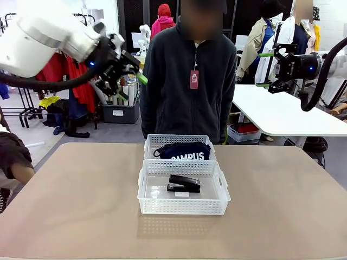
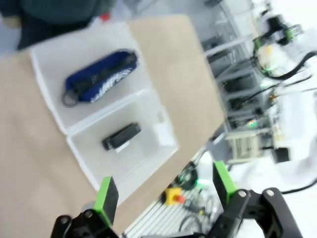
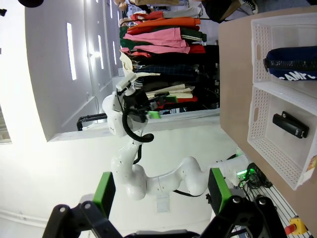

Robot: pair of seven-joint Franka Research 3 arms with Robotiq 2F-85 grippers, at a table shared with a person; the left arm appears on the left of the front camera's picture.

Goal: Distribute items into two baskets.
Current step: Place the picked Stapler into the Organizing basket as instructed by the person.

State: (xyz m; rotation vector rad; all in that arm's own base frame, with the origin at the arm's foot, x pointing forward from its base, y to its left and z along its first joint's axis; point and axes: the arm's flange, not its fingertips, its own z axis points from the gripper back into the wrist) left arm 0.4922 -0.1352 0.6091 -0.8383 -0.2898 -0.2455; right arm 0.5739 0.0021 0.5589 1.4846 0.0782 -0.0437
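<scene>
On the table, the near basket held the black stapler, which lay flat on the basket floor, a little to the middle. Directly behind it, touching it, stood the far basket with the navy pouch, its white letters turned to the robot. So each basket already had one item, and the distribution looked complete.

The stapler seemed hard, compact and rather heavy for its size, with a smooth top that could slip. I think a grip across its narrow sides, near the middle, would be the safest. The pouch looked soft and light; it would bend and sag, so it is better to pinch it across the middle of the body, not by the zip loop.

Beyond the baskets a person in a dark fleece stood at the far edge of the table.

The left gripper and the right gripper hung high above the table, well apart from the baskets, both with jaws spread wide and nothing between them.
</scene>
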